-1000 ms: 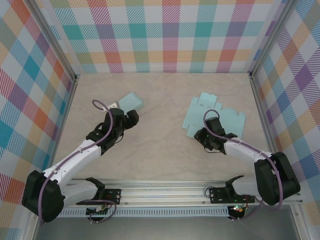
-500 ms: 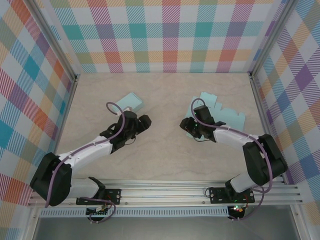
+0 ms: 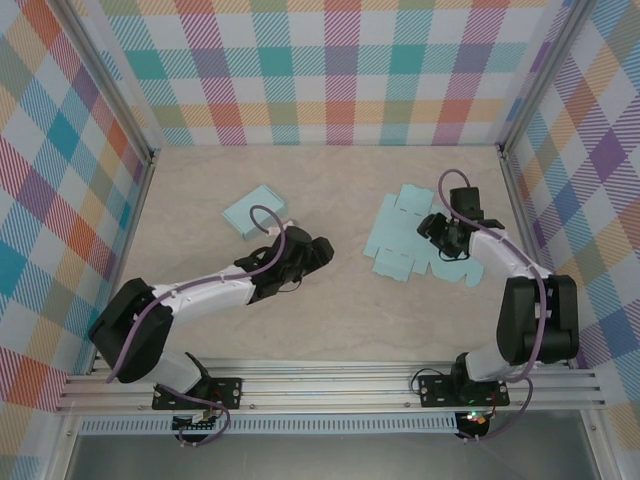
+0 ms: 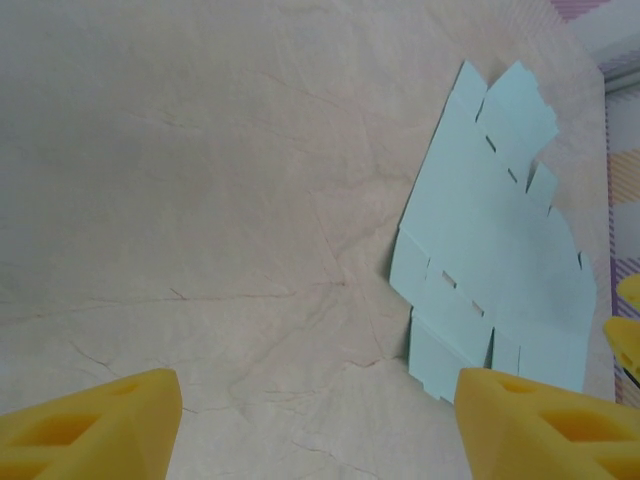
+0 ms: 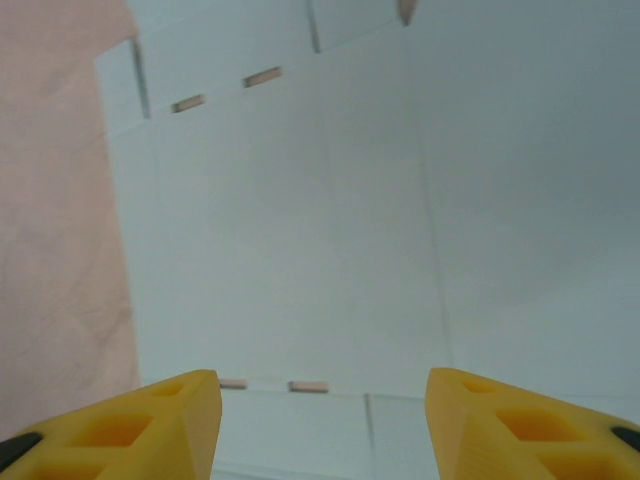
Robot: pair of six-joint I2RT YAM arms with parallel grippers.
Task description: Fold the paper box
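Note:
The paper box is a flat pale-blue cut-out (image 3: 400, 235) lying unfolded on the table, right of centre. In the left wrist view this sheet (image 4: 495, 240) lies ahead and to the right. My left gripper (image 3: 320, 250) hovers over bare table left of the sheet, open and empty (image 4: 320, 425). My right gripper (image 3: 436, 230) hangs over the sheet's right part, pointing left. Its yellow fingers stand open (image 5: 322, 425) just above the blue card (image 5: 330, 220), with nothing between them.
A second pale-blue box, folded up (image 3: 255, 211), sits at the back left behind the left arm. Checked walls (image 3: 340, 70) enclose the table on three sides. Bare table surface (image 3: 340, 320) lies between the arms.
The left arm has swung right, away from the folded box toward the middle. The right arm has moved from the sheet's near-left edge to its right side, and its jaws have opened wider.

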